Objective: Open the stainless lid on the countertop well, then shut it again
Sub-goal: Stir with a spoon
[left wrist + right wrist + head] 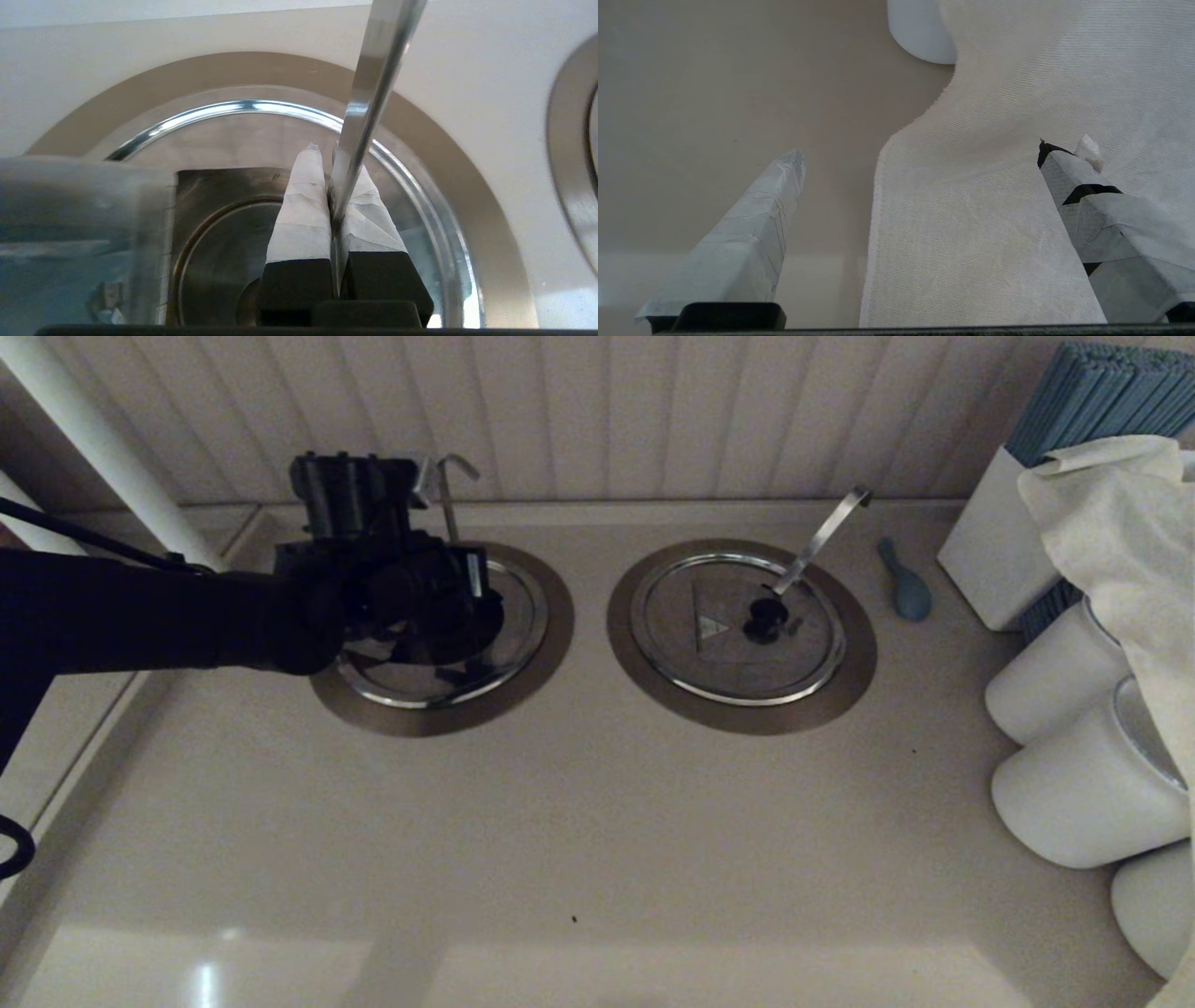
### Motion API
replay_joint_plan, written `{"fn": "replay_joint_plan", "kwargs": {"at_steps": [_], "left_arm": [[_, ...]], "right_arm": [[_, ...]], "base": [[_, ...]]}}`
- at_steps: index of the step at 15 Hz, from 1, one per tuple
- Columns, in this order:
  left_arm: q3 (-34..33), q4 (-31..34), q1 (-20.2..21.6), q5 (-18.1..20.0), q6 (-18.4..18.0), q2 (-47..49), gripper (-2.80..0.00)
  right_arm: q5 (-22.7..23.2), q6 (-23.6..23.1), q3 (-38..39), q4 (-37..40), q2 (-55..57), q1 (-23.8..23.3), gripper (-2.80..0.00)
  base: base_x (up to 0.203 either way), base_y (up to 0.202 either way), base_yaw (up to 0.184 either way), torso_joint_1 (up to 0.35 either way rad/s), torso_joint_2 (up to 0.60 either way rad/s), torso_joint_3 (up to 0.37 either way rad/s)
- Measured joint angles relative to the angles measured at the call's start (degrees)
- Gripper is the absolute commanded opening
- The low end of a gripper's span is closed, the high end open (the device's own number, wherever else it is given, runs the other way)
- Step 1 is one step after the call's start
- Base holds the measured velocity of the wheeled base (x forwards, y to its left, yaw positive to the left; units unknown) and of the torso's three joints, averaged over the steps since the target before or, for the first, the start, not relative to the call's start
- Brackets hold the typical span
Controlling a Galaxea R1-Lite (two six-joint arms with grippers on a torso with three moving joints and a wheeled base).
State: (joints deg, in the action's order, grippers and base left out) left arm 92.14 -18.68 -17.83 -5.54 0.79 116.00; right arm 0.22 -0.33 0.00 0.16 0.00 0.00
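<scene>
The stainless lid lies in the left countertop well, its notch facing far. The ladle handle runs near-to-far. My left gripper is closed on that handle; lifting would move it. The right gripper is spread over cloth.

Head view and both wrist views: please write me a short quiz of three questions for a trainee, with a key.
1. True or false: the round grey steel lid with black knob, beside the broad strap ladle handle, lies flat on its well.
2. Which claw is over the bronze-ringed round well with the thin hook-ended ladle handle? A) left claw B) right claw
3. Fill in: the right claw has its fingers ___ above a white cloth.
Key: 1 true; 2 A; 3 open.
</scene>
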Motion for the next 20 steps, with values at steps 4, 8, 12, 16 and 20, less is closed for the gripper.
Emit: {"fn": "replay_joint_plan", "kwargs": {"at_steps": [4, 8, 12, 16, 20], "left_arm": [[1.1, -0.5, 0.0, -1.7, 0.0, 1.6, -2.80], [2.2, -0.7, 0.0, -3.4, 0.2, 2.9, 0.00], [2.3, -1.2, 0.0, -3.4, 0.4, 2.8, 0.00], [1.8, -1.3, 0.0, -3.3, 2.2, 0.6, 0.00], [0.9, -1.0, 0.1, -3.3, 3.1, -3.5, 0.00]], "right_arm": [[0.0, 0.0, 0.0, 0.0, 0.0, 0.0, 0.00], [0.0, 0.0, 0.0, 0.0, 0.0, 0.0, 0.00], [0.0, 0.0, 0.0, 0.0, 0.0, 0.0, 0.00], [0.0, 0.0, 0.0, 0.0, 0.0, 0.0, 0.00], [0.0, 0.0, 0.0, 0.0, 0.0, 0.0, 0.00]], "base": [[0.000, 0.000, 0.000, 0.000, 0.00, 0.000], [0.000, 0.000, 0.000, 0.000, 0.00, 0.000], [0.000, 0.000, 0.000, 0.000, 0.00, 0.000], [0.000, 0.000, 0.000, 0.000, 0.00, 0.000], [0.000, 0.000, 0.000, 0.000, 0.00, 0.000]]}}
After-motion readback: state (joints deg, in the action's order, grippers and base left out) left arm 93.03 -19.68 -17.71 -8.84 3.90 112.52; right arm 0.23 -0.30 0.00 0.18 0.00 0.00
